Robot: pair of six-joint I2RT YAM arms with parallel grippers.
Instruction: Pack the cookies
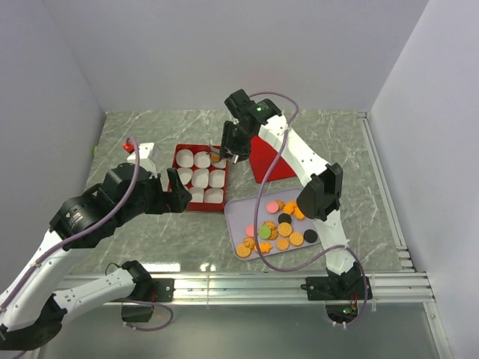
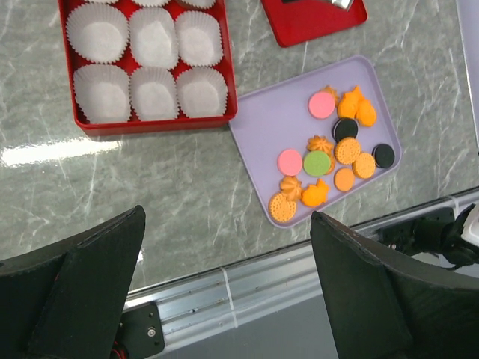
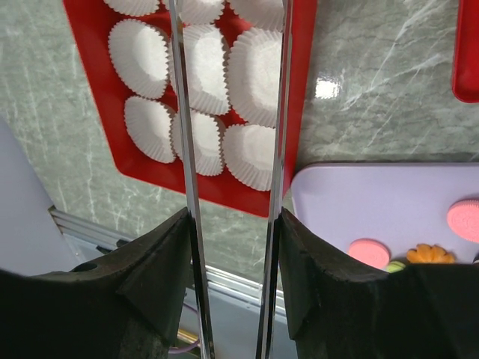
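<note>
Several cookies [image 1: 281, 228], mostly orange with a few pink, black and one green, lie on a lavender tray [image 1: 239, 206]. They also show in the left wrist view as cookies [image 2: 329, 157]. One orange cookie [image 1: 215, 158] sits at the far right cup of the red box [image 1: 182, 153]. My right gripper [image 1: 233, 153] hangs over that corner, shut on metal tongs [image 3: 183, 134] whose two blades stand apart. The blade tips run out of the right wrist view. My left gripper [image 2: 228, 224] is open and holds nothing, above the table near the red box.
White paper cups [image 2: 153, 93] fill the red box [image 2: 157, 126]. A red lid [image 1: 271, 161] lies behind the lavender tray [image 2: 277, 112]. An aluminium rail [image 2: 224, 292] runs along the near edge. Walls close in the left, back and right sides.
</note>
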